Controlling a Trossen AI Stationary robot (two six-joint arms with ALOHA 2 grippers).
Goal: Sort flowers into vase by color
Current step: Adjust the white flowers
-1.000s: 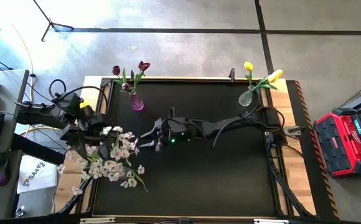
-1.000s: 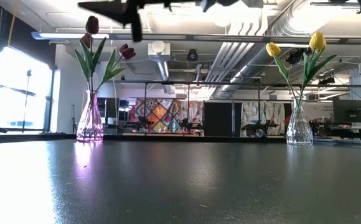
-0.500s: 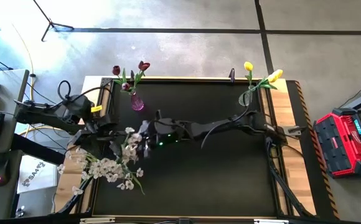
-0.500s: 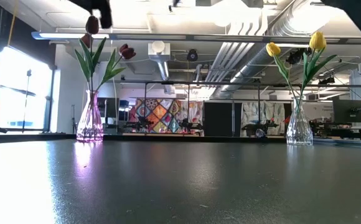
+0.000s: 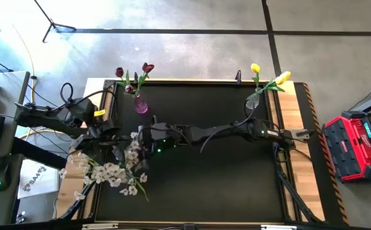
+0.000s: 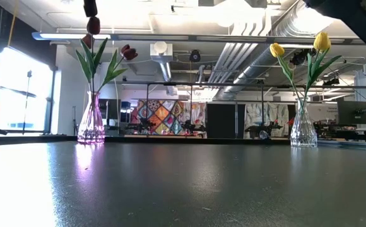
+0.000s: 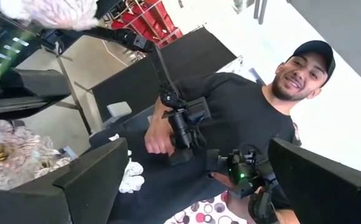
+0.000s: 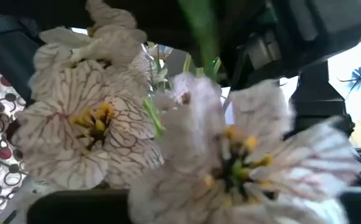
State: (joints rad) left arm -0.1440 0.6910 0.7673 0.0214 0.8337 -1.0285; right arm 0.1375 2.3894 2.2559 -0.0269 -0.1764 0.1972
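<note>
While the maroon tulips [image 5: 133, 75] and yellow tulips [image 5: 267, 78] are already standing in their vases, the white sprays [image 5: 114, 167] are hanging over the tabletop's [image 5: 217, 172] left edge, stems running toward the left hand [image 5: 117, 153], blossoms trailing to the near-left. Both hands are meeting there; whether either is gripping cannot be told. Likely light, floppy, snag-prone: take hold low on the stems, not the blossoms

No text, label, brand, number or sign can be fully read in any view; the large print on the white sheet [image 5: 36, 180] beside the tabletop [image 5: 224, 185] is only partly legible
</note>
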